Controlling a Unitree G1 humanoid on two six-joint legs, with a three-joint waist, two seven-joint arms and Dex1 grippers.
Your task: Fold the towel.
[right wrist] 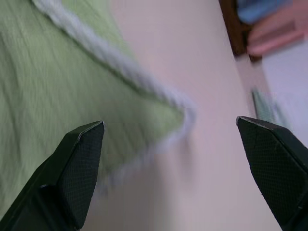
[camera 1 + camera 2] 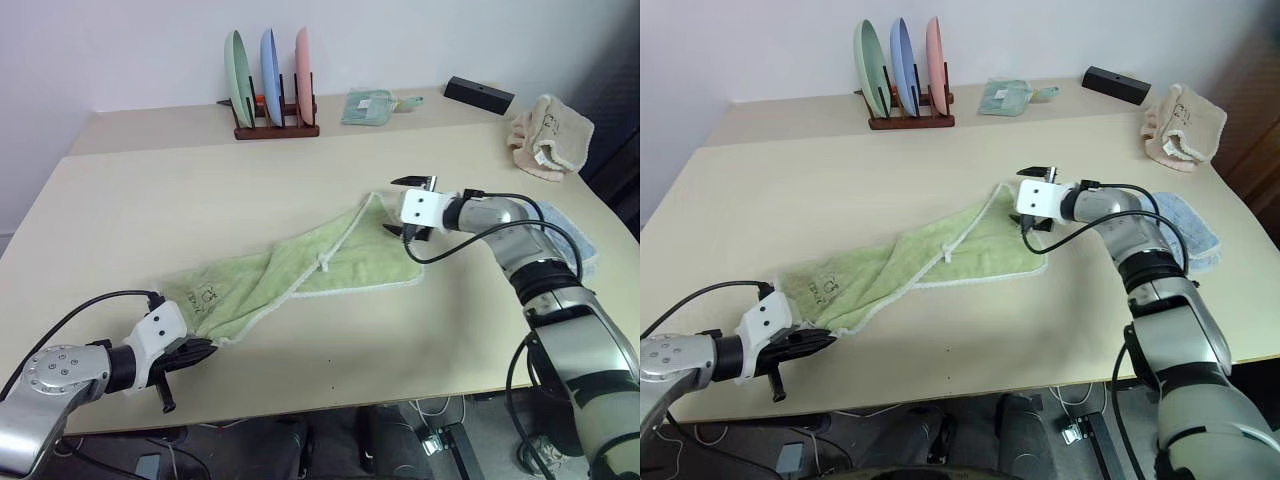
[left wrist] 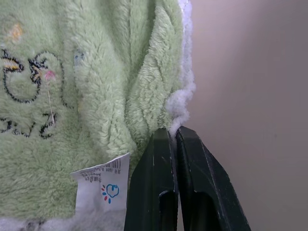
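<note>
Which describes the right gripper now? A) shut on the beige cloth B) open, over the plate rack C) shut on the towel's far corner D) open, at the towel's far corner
D: the right gripper has its fingers spread wide, with the corner of the towel lying between them in the right wrist view, not pinched.

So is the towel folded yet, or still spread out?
Not neatly folded: the towel lies long across the table, bunched and creased.
</note>
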